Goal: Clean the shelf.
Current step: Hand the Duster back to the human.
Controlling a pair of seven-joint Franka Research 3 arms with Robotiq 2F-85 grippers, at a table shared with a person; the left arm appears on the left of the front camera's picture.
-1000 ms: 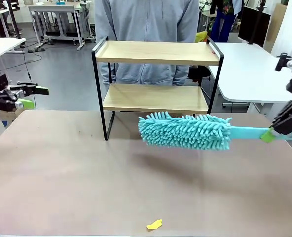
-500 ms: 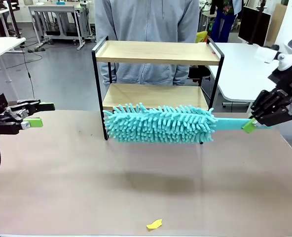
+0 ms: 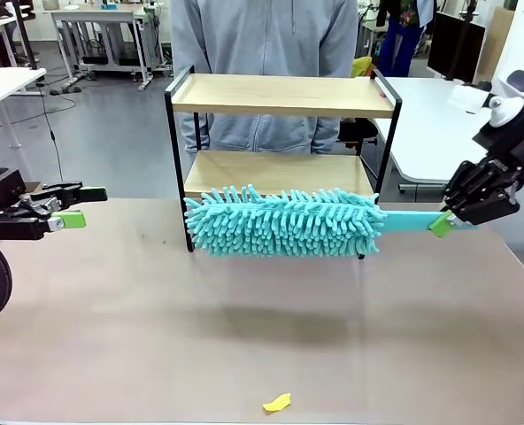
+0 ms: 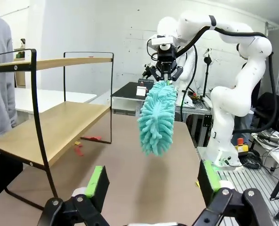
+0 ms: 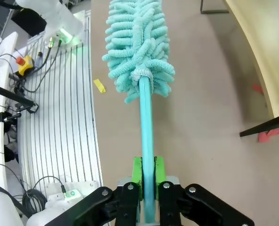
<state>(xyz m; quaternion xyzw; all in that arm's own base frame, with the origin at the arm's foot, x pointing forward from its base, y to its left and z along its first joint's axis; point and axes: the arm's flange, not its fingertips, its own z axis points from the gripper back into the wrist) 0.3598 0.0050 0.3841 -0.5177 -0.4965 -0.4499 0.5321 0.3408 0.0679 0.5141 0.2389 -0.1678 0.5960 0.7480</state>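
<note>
Front camera looks across the table at the shelf (image 3: 280, 142) face-on from mid-range, both wrist cameras sight along their own fingers from either end of it, all three sharing its boards.

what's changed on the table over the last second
The right claw, shut on the fluffy turquoise microfibre duster, swung it toward the robot's left and slightly up, in front of the lower board of the two-tier wooden shelf with black metal frame. The open left claw edged inward. Shelf and small yellow scrap stayed put.
</note>
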